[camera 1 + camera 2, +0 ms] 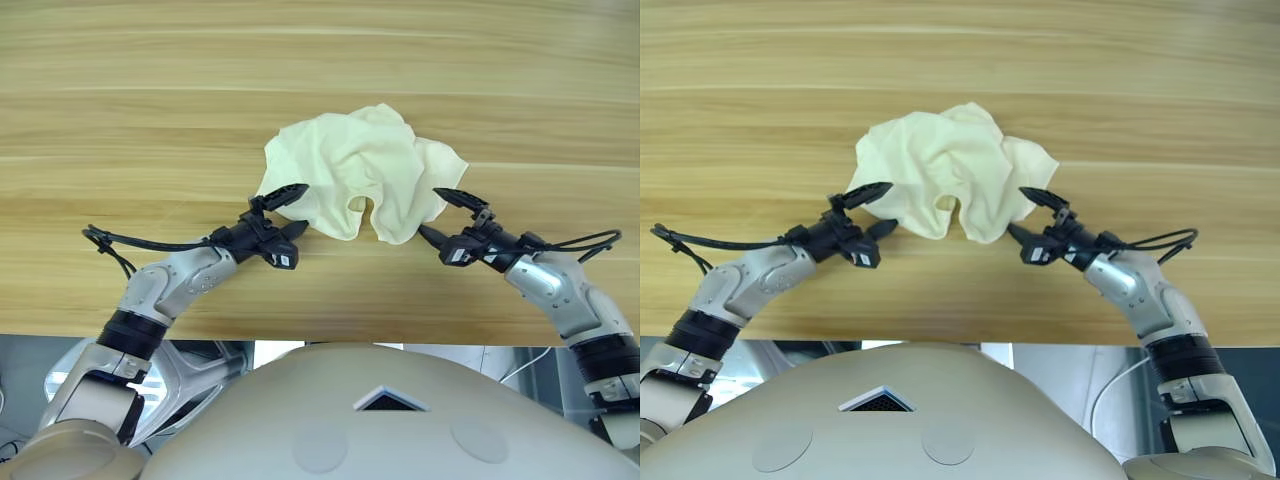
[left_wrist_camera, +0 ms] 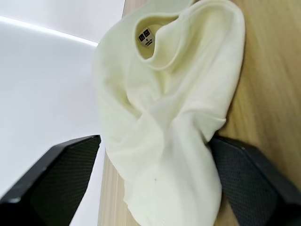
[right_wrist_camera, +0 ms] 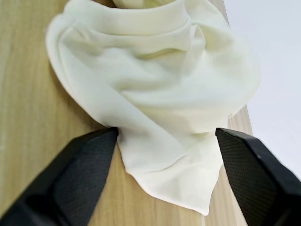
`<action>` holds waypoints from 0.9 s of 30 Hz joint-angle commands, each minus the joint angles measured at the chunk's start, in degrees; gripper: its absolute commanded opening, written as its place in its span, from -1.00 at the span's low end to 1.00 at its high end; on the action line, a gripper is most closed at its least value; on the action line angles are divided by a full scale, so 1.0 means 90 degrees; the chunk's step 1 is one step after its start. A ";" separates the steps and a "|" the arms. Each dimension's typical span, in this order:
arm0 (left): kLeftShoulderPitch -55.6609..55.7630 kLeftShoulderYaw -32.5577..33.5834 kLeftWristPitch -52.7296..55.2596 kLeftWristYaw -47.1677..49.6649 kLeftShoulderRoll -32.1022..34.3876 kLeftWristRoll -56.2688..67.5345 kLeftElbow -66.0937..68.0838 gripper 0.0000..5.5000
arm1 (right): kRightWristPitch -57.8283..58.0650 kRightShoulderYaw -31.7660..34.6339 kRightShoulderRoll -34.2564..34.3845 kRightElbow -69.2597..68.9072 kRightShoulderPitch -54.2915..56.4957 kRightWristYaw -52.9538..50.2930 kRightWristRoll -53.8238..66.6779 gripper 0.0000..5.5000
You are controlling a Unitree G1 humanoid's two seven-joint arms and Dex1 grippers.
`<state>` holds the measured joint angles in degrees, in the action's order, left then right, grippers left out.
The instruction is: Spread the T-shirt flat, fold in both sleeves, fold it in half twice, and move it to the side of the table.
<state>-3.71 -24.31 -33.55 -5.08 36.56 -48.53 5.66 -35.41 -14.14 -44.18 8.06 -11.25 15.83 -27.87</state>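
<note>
Your T-shirt [image 1: 365,170] lies in a crumpled heap in the middle of the wooden surface [image 1: 150,120]. Your left claw [image 1: 298,208] is at the heap's near left edge. It is wide open, with a fold of cloth between its two fingers. Your right claw [image 1: 432,211] is at the near right edge, wide open too, with a corner of cloth between its fingers. A small tag [image 2: 145,36] shows inside the neck hole.

obstacle: crumpled t-shirt [image 1: 360,170] heaped mid-counter [image 1: 150,120] | left pincer [image 1: 298,208] fingers spread, the heap's left edge between them | right pincer [image 1: 432,211] fingers spread, the heap's right edge between them | room: bare wood beyond the heap and out to both sides
</note>
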 commanded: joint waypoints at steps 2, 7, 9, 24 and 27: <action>-0.0202 -0.0311 0.0357 -0.0174 -0.0071 -0.0230 0.0494 0.58 | 0.0106 -0.0433 -0.0538 -0.0107 -0.0947 0.0958 0.0162 0.40; -0.0110 -0.0375 0.0415 -0.0069 -0.0176 -0.0223 0.0634 0.58 | 0.0163 -0.0464 -0.0622 -0.0228 -0.1034 0.1050 0.0321 0.40; -0.0068 -0.0427 0.0436 -0.0020 -0.0204 -0.0247 0.0695 0.58 | 0.0180 -0.0545 -0.0467 0.0050 -0.0764 0.0990 0.0215 0.40; -0.0093 -0.0607 0.0474 0.0001 -0.0155 -0.0206 0.0803 0.46 | -0.0043 -0.0581 -0.0222 0.1599 0.0088 0.0096 0.0073 0.40; -0.0074 -0.0681 0.0512 -0.0005 -0.0181 -0.0180 0.0879 0.26 | -0.0080 -0.0627 -0.0192 0.1575 0.0068 0.0129 0.0134 0.33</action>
<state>-1.34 -27.76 -30.90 -1.83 33.98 -47.82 9.35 -39.57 -17.39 -44.23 17.44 -6.30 13.71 -22.25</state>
